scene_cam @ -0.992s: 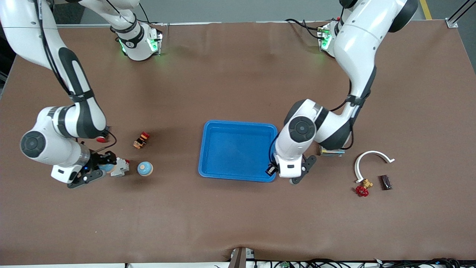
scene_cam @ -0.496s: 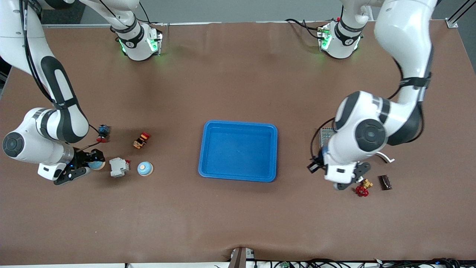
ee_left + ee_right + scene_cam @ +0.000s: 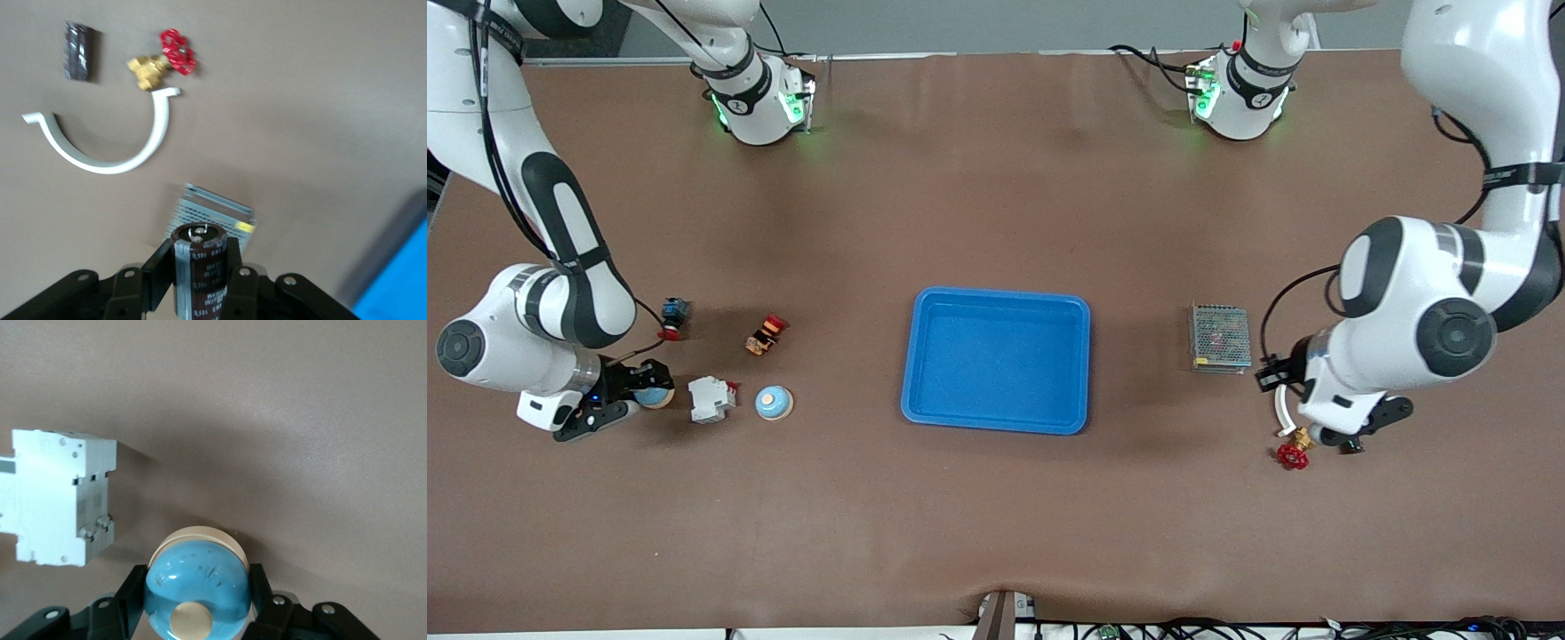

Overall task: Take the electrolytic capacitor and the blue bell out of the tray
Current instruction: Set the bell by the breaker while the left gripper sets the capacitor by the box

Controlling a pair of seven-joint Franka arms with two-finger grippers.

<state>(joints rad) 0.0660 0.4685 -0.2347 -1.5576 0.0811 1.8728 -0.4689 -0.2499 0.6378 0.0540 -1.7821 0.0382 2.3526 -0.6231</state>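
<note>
At the right arm's end of the tabletop (image 3: 978, 204), the right claw (image 3: 640, 397) is clenched on a blue bell (image 3: 197, 587) with a cream knob and base rim, its black fingers (image 3: 137, 590) pressing the dome from both sides. Since half a second ago this claw has barely shifted; a second ago it stood closer to the white circuit breaker (image 3: 711, 399), which now lies just beside it, apart from the held bell. A second blue bell (image 3: 774, 403) sits next to the breaker toward the tray, with a small orange-and-red part (image 3: 766, 334) and a blue-and-red button (image 3: 673, 317) farther from the front camera.

The blue tray (image 3: 1080, 356) lies mid-tabletop, unchanged.

The left claw (image 3: 200, 280) grasps a dark capacitor (image 3: 198, 263) upright between its fingers. A second ago it hung at the tray's edge; it has since swung toward the left arm's end and is now over the white curved bracket (image 3: 107, 150), uncovering the metal mesh box (image 3: 1219, 338). A brass valve with a red handwheel (image 3: 1294, 451) lies by the bracket's end, and another dark capacitor (image 3: 78, 51) lies near it.

The tabletop is covered in brown matting, with a grey floor strip along the arm bases and cables along the nearest edge.
</note>
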